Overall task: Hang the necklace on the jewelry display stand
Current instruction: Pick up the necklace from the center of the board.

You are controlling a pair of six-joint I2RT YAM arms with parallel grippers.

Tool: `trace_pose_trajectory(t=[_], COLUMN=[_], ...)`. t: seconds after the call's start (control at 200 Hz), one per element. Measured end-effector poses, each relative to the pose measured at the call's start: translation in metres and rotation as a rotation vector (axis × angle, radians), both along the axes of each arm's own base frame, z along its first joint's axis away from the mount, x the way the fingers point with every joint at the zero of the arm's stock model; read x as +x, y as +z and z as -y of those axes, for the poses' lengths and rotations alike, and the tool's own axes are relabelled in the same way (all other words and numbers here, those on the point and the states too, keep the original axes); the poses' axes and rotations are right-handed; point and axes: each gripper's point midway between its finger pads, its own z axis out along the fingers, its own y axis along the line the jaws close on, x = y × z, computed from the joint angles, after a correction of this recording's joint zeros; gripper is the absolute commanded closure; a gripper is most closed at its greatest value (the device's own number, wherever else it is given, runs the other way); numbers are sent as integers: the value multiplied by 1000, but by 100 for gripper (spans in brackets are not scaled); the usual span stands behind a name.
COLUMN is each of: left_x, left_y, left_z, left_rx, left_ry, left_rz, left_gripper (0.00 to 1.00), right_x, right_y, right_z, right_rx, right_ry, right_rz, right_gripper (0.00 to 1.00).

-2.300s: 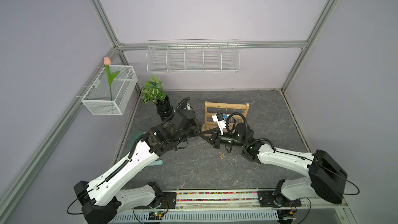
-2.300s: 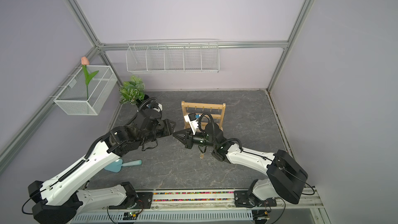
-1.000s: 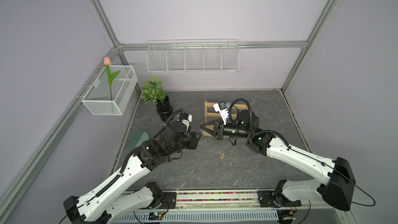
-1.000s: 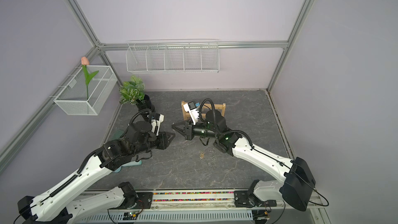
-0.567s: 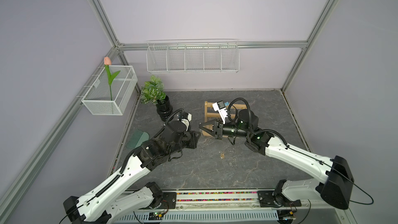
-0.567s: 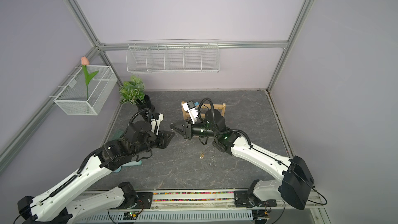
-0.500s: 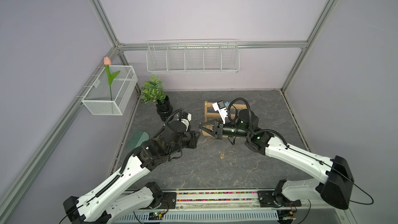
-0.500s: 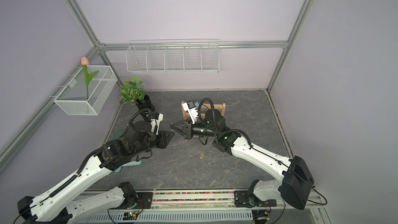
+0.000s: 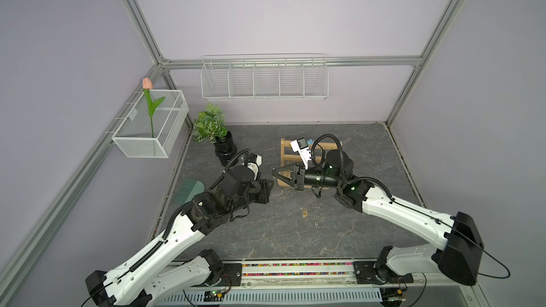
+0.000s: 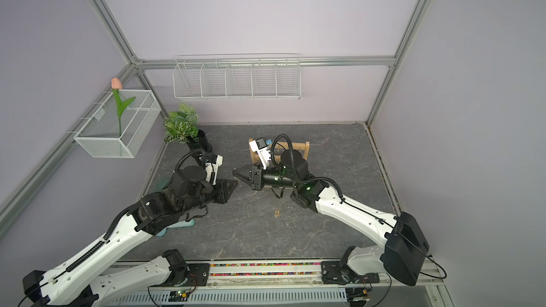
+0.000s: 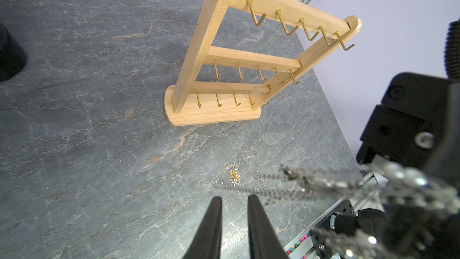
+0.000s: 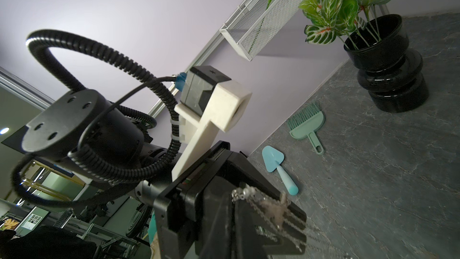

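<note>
Lavender-walled booth with a gray stone-look table (image 9: 369,155), and the two arms are pointed nose to nose over the middle of it. The right fingers (image 9: 274,170) are pressed together on a silver necklace (image 11: 306,178). The chain stretches out from them in a couple of strands, up in the air above the table. The left fingers (image 10: 235,183) sit just beside the loose end of that chain. There's a narrow gap between them, and nothing in the gap as far as the left wrist view shows.

The wooden stand (image 11: 199,53) is upright toward the back of the table, behind the right arm, which covers a good part of it in both top views. So the necklace isn't on the stand yet.

A small gold piece of jewelry (image 9: 304,213) lies on the table in front of the stand. There's a potted plant (image 9: 211,126) in the back left corner, plus a green brush (image 12: 308,123) and a blue scoop (image 12: 273,160) near the left edge.
</note>
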Motion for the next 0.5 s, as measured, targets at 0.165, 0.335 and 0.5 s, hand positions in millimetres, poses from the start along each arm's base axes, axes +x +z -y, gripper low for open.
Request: trace_pose_trajectory(t=[0.165, 0.335, 0.5], left_x=[1, 4, 5], left_y=[1, 2, 2], left_z=[1, 2, 1], left_rx=[-5, -6, -4], left_ry=[0, 7, 17], left_rz=[4, 11, 18], left_gripper=[78, 79, 79], right_x=[0, -1, -1], right_y=[2, 4, 6], right_z=[0, -1, -2], right_rx=[6, 17, 30], right_ry=[0, 3, 9], right_rz=[0, -5, -10], right_gripper=[93, 93, 93])
